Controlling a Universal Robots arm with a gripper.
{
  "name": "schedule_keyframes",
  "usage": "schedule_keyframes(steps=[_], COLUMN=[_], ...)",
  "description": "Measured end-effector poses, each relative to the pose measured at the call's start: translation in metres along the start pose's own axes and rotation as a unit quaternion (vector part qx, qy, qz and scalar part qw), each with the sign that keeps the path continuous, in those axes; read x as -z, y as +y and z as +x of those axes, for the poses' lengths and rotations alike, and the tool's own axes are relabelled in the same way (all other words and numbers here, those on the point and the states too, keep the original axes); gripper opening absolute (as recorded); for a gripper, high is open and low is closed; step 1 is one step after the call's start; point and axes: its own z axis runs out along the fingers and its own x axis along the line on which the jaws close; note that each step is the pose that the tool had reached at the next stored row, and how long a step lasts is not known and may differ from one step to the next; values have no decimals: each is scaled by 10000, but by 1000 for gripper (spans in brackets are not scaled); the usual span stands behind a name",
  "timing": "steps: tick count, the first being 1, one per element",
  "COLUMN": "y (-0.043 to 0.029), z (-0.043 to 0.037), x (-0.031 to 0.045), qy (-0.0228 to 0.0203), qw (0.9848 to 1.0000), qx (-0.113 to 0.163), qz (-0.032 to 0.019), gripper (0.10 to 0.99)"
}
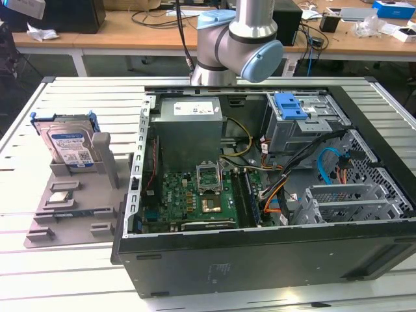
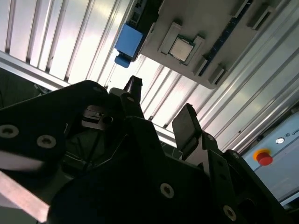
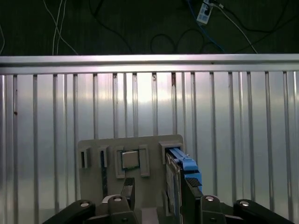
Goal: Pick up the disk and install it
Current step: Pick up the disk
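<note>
On the grey stand [image 1: 107, 159], the disk [image 1: 70, 144] stands upright, edges offered for gripping; the gripper [image 3: 158, 192] faces it, jaws apart, empty.

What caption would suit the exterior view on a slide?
Disk standing in a grey holder on the slatted table, beside an open computer case, robot arm behind.
</note>
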Motion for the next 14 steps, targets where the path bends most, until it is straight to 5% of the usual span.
schedule_keyframes(steps=[3,10,14], y=[-25,-194,-239], z=[-24,-218,-230], x=[0,-8,-20], qy=[1,6,11], qw=[10000,9999,9998], qx=[13,116,173], qz=[0,-3,-4], gripper=[541,541,541])
